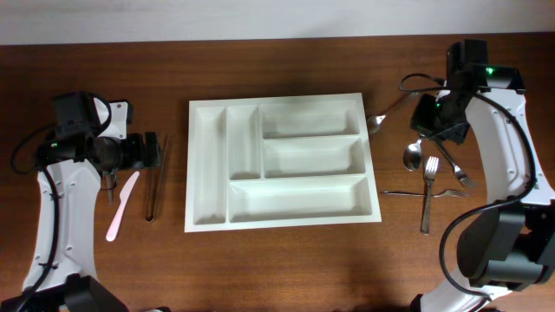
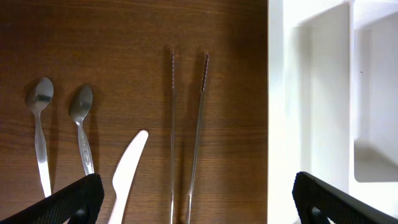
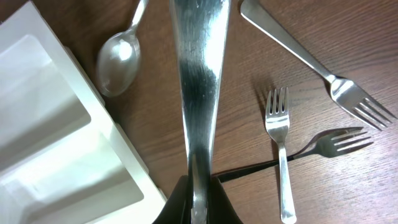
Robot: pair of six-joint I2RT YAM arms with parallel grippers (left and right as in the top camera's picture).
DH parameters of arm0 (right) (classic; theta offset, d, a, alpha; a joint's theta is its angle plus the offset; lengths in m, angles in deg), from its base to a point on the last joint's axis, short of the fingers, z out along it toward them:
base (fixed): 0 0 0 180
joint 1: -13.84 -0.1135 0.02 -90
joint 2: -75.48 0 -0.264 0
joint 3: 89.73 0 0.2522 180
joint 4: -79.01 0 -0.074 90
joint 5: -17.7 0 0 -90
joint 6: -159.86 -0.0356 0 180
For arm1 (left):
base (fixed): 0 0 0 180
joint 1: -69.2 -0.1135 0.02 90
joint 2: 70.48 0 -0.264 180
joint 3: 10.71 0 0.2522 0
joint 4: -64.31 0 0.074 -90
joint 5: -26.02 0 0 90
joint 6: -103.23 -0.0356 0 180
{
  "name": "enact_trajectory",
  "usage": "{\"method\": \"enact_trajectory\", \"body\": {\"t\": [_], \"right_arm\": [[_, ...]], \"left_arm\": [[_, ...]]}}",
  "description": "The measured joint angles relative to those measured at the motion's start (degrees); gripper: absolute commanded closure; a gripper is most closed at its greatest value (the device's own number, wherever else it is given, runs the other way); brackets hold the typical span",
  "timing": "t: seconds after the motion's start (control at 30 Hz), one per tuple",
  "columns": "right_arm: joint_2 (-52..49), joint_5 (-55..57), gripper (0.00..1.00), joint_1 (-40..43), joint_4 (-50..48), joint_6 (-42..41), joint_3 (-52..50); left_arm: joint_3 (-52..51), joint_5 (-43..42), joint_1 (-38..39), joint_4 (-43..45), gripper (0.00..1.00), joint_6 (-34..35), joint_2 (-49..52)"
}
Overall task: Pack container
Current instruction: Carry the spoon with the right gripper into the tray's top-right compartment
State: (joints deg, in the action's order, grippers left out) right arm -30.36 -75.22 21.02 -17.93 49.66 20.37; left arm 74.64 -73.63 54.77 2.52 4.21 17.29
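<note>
My right gripper [image 3: 196,200] is clamped tight on the handle of a metal utensil [image 3: 199,74], just right of the container [image 1: 198,173]. The container lies flat in the middle of the table [image 1: 286,269], between my arms. My left gripper [image 2: 196,202] stands wide above the metal chopsticks, holding nothing.

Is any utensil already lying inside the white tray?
No: in the overhead view all five compartments of the container show only bare white plastic, with nothing lying in them.
</note>
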Motion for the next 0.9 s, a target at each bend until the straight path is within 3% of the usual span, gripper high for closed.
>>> {"method": "enact_trajectory", "body": {"t": [0.2,0.4,0.63,0.9], "right_arm": [[0.0,-4.9,0.96,-0.3,-0.6,2.4,0.0],[0.0,-8.6,0.96,-4.5,-5.4,-3.0,0.0],[-0.1,-8.0,0.96,-15.4,-12.2,-19.9,0.0],[-0.9,0.4,0.96,-25.7,-23.2,-42.4,0.0]], "left_arm": [[0.0,0.0,0.0,0.0,0.01,0.0,0.0],[0.0,0.0,0.0,0.0,0.01,0.0,0.0],[0.0,0.0,0.0,0.0,0.01,0.0,0.0],[0.0,0.0,0.0,0.0,0.01,0.0,0.0]]}}
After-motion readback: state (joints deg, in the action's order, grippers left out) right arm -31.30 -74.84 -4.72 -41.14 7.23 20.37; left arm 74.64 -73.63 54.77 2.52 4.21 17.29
